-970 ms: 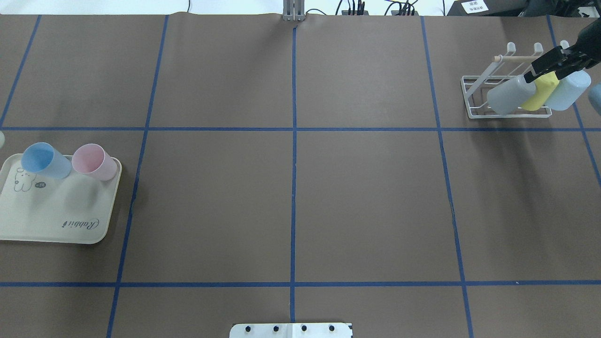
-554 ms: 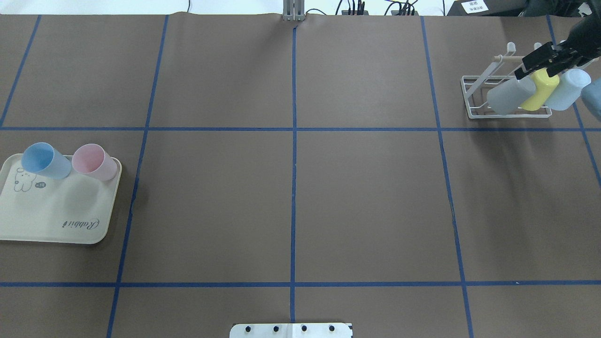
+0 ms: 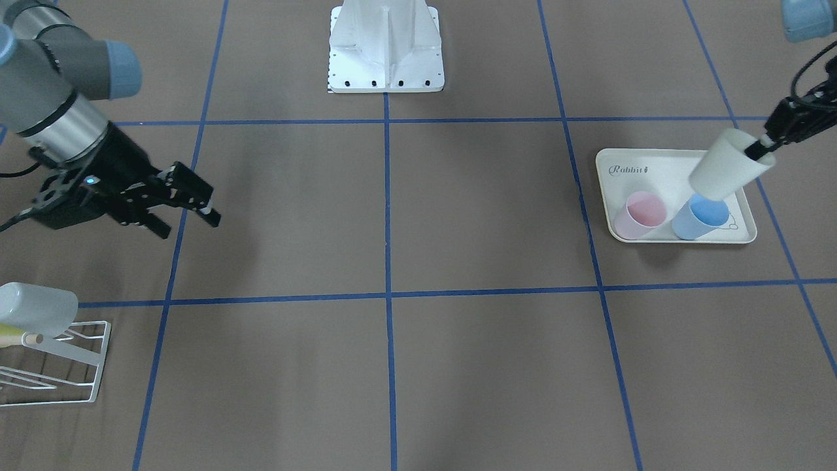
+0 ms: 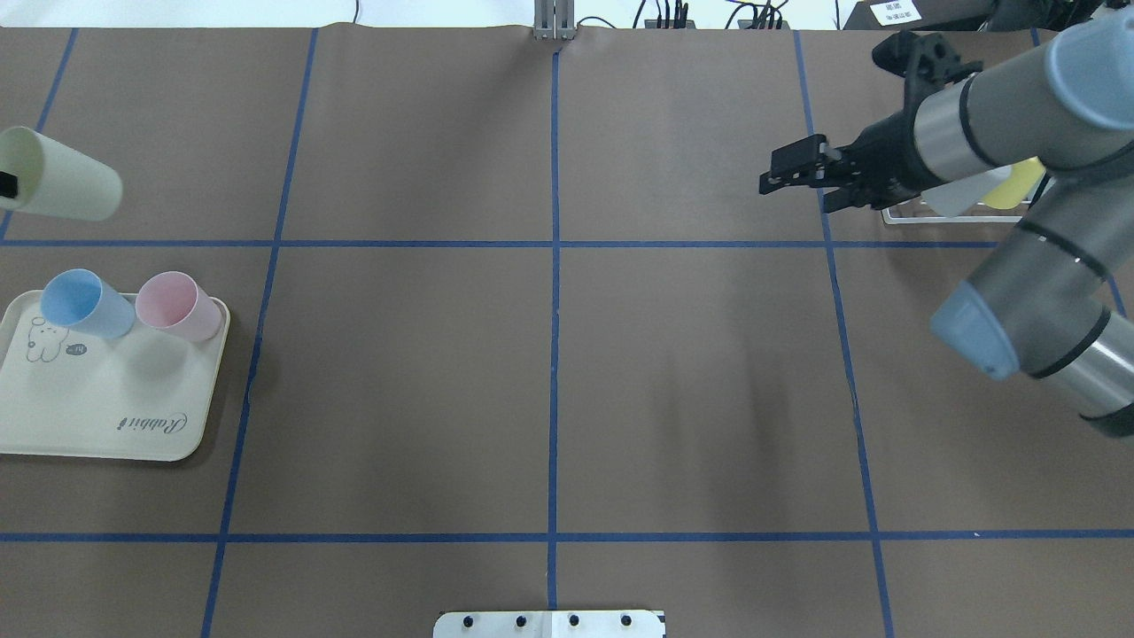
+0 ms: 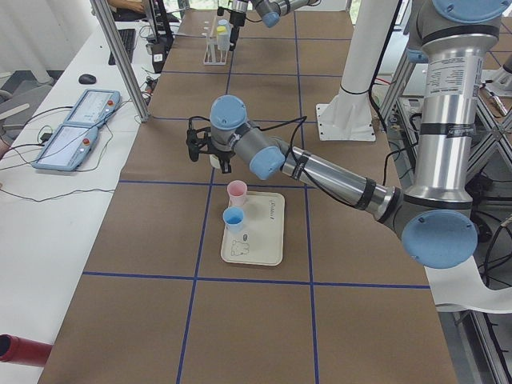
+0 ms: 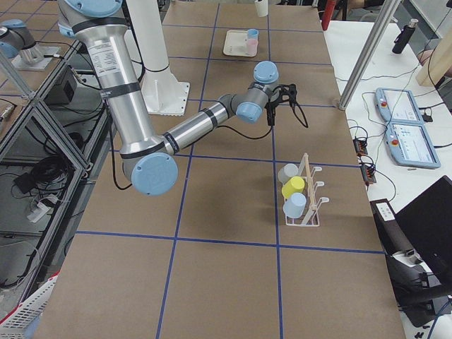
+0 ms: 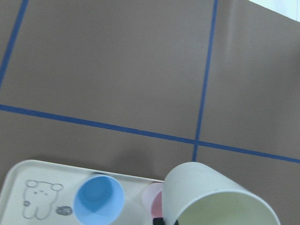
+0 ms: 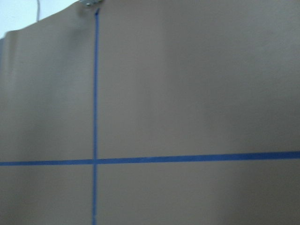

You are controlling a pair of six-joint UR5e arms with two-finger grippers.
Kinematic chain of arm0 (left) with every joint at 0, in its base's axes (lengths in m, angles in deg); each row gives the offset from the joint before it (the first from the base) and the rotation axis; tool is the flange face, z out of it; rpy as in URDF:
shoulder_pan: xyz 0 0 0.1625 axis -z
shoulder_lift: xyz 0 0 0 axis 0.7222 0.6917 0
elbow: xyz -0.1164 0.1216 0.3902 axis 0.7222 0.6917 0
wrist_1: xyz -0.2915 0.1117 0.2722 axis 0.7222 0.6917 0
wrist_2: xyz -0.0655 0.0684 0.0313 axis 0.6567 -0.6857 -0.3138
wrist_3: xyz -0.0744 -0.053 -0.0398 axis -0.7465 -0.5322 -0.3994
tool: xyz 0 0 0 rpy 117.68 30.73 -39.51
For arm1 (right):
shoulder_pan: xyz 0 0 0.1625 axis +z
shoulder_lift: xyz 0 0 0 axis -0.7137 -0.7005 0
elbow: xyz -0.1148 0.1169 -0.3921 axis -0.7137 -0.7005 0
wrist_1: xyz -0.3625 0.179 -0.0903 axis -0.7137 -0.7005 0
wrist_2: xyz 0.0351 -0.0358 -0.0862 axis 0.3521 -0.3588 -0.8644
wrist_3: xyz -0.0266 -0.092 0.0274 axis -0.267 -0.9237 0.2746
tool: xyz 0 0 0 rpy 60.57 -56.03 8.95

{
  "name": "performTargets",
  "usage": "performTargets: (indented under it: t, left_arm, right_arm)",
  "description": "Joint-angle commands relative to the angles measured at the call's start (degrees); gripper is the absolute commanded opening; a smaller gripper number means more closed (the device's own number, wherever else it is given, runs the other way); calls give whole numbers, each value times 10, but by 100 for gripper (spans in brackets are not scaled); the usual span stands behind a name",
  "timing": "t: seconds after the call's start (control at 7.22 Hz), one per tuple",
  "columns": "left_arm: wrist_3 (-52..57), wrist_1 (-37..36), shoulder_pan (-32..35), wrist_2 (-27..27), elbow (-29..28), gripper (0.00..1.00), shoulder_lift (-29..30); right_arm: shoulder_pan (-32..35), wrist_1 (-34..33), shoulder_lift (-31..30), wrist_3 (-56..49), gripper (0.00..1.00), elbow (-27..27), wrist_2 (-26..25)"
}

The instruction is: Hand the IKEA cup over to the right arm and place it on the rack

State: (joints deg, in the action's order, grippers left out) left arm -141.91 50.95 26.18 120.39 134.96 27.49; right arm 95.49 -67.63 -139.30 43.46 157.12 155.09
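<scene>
The left pincer is clamped on the rim of the pale IKEA cup and holds it tilted in the air at the right of the front-facing view, near the cream tray with its blue cup and pink cup. The right pincer, fingers apart and empty, hovers over the counter at upper right of the overhead view, beside the rack, which carries three cups
</scene>
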Motion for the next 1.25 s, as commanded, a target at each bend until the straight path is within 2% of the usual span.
performTargets:
  t: [0.0, 0.14, 0.42, 0.55, 0.69, 0.83, 1.11]
  left_arm:
    - [-257, 148, -121, -56, -1, 0, 70]
    - [-336, 217, -156, -56, -15, 0, 100]
    - [-460, 351, -209, -66, -44, 0, 145]
    - [-545, 428, -239, -110, -47, 0, 165]
    - [-626, 507, -292, -195, -48, 0, 174]
    - [-675, 563, -321, -249, -48, 0, 175]
    - [-739, 625, -322, -261, -62, 0, 174]
  right_arm:
    - [-67, 217, 2, 222, 99, 3, -30]
    - [-88, 315, 3, 281, 98, -2, -31]
    - [-123, 439, 12, 346, 98, 4, -65]
    - [-136, 478, 28, 383, 98, 2, -85]
    - [-153, 493, 38, 388, 98, 4, -109]
    - [-166, 499, 46, 385, 98, 1, -116]
    - [-167, 563, 50, 386, 98, -4, -145]
